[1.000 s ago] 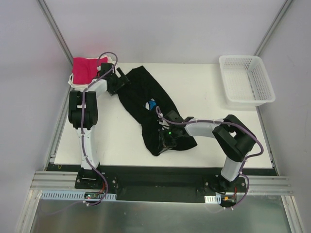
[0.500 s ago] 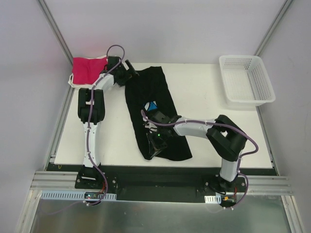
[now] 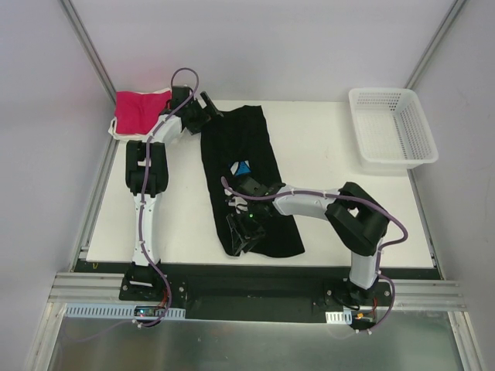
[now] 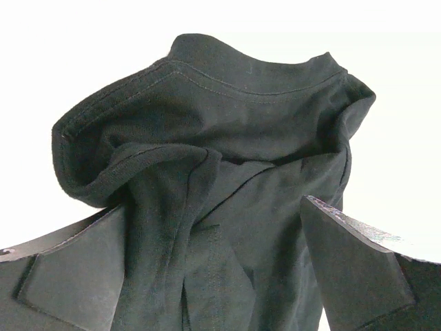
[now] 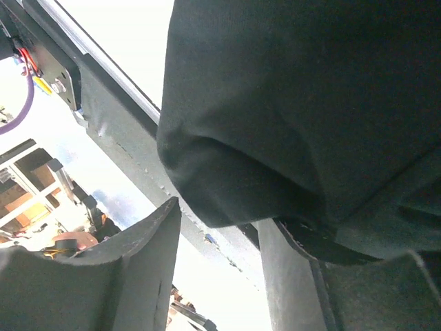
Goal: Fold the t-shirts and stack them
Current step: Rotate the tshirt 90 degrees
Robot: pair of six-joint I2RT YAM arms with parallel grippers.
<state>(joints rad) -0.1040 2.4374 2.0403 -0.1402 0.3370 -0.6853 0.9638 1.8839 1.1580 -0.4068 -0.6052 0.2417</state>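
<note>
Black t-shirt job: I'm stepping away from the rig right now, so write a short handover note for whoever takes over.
Left gripper: open, astride the far end of the black t-shirt.
Right gripper: open at its near end, cloth draped over one finger.
The shirt lies as a rumpled long strip, fold unfinished.
Done: pink t-shirt folded at the far left, white cloth beneath.
Left to do: finish folding the black one, stack it there.

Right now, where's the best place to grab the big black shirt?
Take the black shirt by its far end, at the thick stitched edge that stands up in a bunched fold. Come from the far left corner, where the left arm's open fingers sit on either side of it.
</note>
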